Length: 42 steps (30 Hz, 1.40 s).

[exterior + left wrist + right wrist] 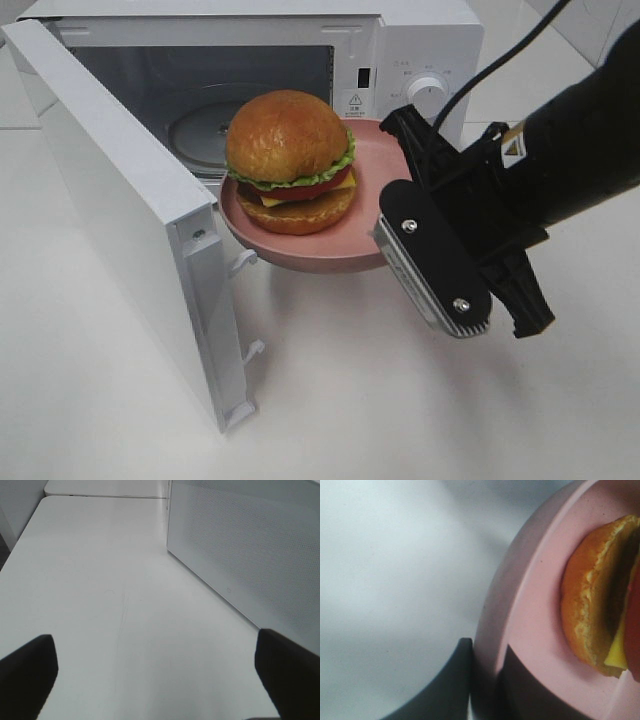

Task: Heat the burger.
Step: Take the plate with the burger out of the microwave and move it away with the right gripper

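Exterior high view: the burger [290, 160] sits on a pink plate [300, 250] held in the air in front of the open cavity of a white microwave [420, 50], whose door [120, 220] stands swung out toward the left of this view. The right gripper [395, 215] grips the plate at its rim on the side away from the door; the plate is clear of the white surface [380, 400] below. A glass turntable [200, 130] shows inside the cavity behind the burger.

Right wrist view: the close detail the high view lacks. The right gripper [487, 675] has its jaws pinching the plate [530, 610] rim, one dark finger outside the rim and one on the inner face. The burger [595, 600] lies near the grip, showing its lower bun with yellow and red layers at the frame edge.

Left wrist view: the left gripper [157, 680], not seen in the high view, has its jaws spread wide, holding nothing, above the bare surface [100, 590]. The perforated white panel [250, 545] beside it is probably the microwave's door, though the view is too partial to confirm.
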Available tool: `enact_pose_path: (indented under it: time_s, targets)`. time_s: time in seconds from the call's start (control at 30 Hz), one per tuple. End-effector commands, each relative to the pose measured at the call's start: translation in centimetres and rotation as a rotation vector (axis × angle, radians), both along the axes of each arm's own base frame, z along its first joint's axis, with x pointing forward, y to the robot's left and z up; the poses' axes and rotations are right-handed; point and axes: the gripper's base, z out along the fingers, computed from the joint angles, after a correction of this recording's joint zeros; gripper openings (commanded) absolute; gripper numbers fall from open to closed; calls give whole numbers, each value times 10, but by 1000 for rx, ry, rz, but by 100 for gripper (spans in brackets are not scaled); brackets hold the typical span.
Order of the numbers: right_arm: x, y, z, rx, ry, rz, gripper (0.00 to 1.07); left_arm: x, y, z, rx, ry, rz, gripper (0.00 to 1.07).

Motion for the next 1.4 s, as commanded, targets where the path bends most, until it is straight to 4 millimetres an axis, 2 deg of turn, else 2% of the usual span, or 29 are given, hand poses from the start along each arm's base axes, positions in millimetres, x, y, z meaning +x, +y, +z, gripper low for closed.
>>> enact_pose_path:
  time_s: [0.03,0.27,0.83,1.3,1.4]
  targets:
    - [-6,-6,10,60,-66,-24,0,0,0,0,-6,-12,1,100]
    - [-35,-27,16,98,-81,-51,0,0,0,0,-6,-12,1,100]
    - [-97,-75,11,113,-74,-99,0,0,0,0,-6,-12,1,100]
    - [-126,-110,22,72,-95,-250,1,0,0,0,-6,-12,1,100]
    - [-127,-112,23,74,-98,-267,1,0,0,0,-6,-12,1,100]
